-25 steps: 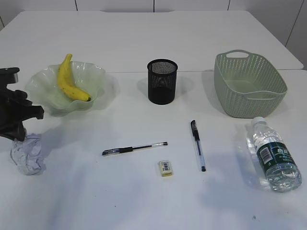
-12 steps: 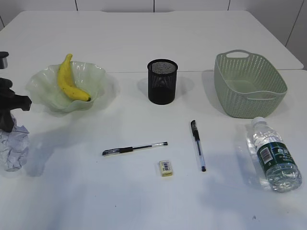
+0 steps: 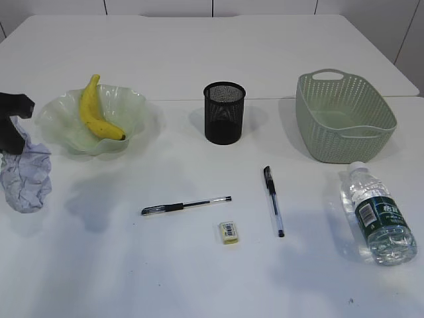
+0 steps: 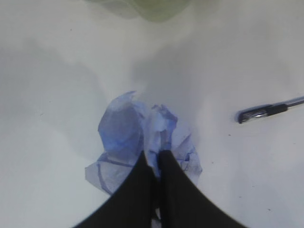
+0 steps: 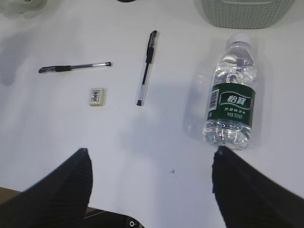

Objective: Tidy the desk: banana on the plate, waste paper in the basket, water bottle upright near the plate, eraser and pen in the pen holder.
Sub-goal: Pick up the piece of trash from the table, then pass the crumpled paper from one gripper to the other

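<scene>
Hanging at the far left edge of the exterior view, the left hand [image 3: 12, 136] is clenched on the crumpled waste paper [image 3: 26, 175], which dangles above the white bench [image 3: 199, 278]. To its right, in the upper left of the frame, the banana [image 3: 95, 112] lies in the pale green plate [image 3: 136, 109]. The black mesh pen holder [image 3: 224, 112] stands at upper centre and the green basket [image 3: 344, 119] at upper right. Lower down, one pen [image 3: 187, 205] lies nearly level, a second pen [image 3: 273, 200] lies lengthwise right of it, and the eraser [image 3: 228, 232] sits between and below them. The water bottle [image 3: 377, 215] lies on its side at lower right.

From the left wrist view, the dark fingers [image 4: 142, 185] meet at bottom centre, pinching the bluish paper; whether it touches the bench is hard to tell here.

From the right wrist view, the right hand [image 5: 152, 185] stands released, its fingers wide apart at the bottom corners, with the bottle just above the right one.
</scene>
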Robot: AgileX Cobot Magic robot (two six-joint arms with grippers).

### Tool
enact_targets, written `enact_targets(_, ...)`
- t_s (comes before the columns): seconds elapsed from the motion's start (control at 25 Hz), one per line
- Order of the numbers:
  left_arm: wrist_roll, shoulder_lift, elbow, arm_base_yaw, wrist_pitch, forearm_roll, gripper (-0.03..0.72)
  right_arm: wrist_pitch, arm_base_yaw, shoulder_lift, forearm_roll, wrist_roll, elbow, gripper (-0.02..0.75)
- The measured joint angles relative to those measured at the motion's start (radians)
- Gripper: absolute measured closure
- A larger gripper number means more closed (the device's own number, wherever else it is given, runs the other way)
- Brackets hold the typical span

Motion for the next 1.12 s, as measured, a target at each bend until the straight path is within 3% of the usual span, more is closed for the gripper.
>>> enact_targets(0.28,0.103,-0.119,0.000,0.000,0.028,-0.158,0.706,0.000,0.000,0.000,0.051,0.000,0.000,0.153)
enact_targets(0.72,0.379,-0.185,0.000,0.000,0.081,-0.543,0.706,-0.002,0.000,0.013,0.126,-0.035,0.000,0.153)
enact_targets(0.96,0.488,-0.185,0.000,-0.007,0.098,-0.694,0.706,-0.007,0.000,0.073,0.301,-0.155,0.000,0.153)
enact_targets(1.12,0.524,-0.185,0.000,-0.093,0.094,-0.714,0.706,-0.031,0.000,0.132,0.434,-0.264,0.000,0.153)
